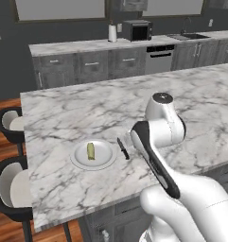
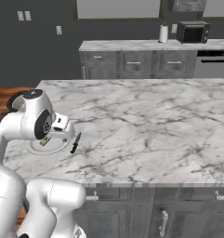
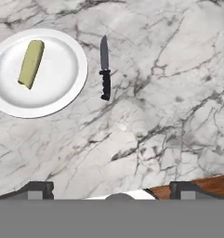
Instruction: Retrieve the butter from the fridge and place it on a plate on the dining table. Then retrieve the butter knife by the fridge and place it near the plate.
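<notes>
We see the large white-and-grey veined marble dining table (image 1: 191,94) stretching across the scene, with the back wall's grey wood-grain cabinets (image 1: 92,64) and their marble counter far behind it. On that far counter stand a black microwave oven (image 1: 136,30) and, just to its left, a white cylindrical roll (image 1: 112,33); a sink with a curved tap (image 1: 188,34) sits further right. Two black round stools with pale seats (image 1: 9,124) are tucked at the table's left end, over a brown wooden floor. The round shallow white-grey plate (image 1: 105,158) lies on the table near its near-left corner, and the small yellowish-green oblong stick of butter (image 1: 91,151) rests on it, roughly in the middle. Just beside the plate on its right, apart from the rim, lies the slim dark butter knife with a black handle (image 1: 122,148) flat on the marble; in the hand view its blade and handle run roughly parallel to the butter. In the hand view we look down at the plate and knife from above, and the two-finger gripper (image 3: 111,188) hangs over bare marble with its jaws spread wide and nothing between them, well apart from both knife and plate.
</notes>
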Robot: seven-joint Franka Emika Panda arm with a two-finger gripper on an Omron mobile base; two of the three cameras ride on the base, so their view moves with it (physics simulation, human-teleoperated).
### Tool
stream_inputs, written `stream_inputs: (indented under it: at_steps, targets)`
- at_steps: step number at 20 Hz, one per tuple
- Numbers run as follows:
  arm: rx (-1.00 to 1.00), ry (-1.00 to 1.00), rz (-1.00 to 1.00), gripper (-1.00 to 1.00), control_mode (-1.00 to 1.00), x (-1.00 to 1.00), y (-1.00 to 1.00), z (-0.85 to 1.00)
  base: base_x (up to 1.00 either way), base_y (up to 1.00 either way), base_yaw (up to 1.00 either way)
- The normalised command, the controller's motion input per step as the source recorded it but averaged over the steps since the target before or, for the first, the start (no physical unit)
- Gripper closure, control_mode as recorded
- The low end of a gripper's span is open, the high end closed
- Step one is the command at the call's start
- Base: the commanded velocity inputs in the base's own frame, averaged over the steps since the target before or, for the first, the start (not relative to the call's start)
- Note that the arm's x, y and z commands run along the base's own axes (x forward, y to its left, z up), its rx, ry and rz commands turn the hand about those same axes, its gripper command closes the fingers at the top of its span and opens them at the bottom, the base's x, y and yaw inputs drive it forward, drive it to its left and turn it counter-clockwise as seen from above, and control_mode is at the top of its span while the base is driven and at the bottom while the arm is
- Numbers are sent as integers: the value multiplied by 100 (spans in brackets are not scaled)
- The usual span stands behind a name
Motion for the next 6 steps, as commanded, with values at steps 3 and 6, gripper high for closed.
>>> stream_inputs:
  at_steps: [3,6]
  targets:
    - [-2,-42,5,-100,-100,-92,0,0,0,0,0]
    - [0,5,0,-100,-100,-9,-5,33,0,0,0]
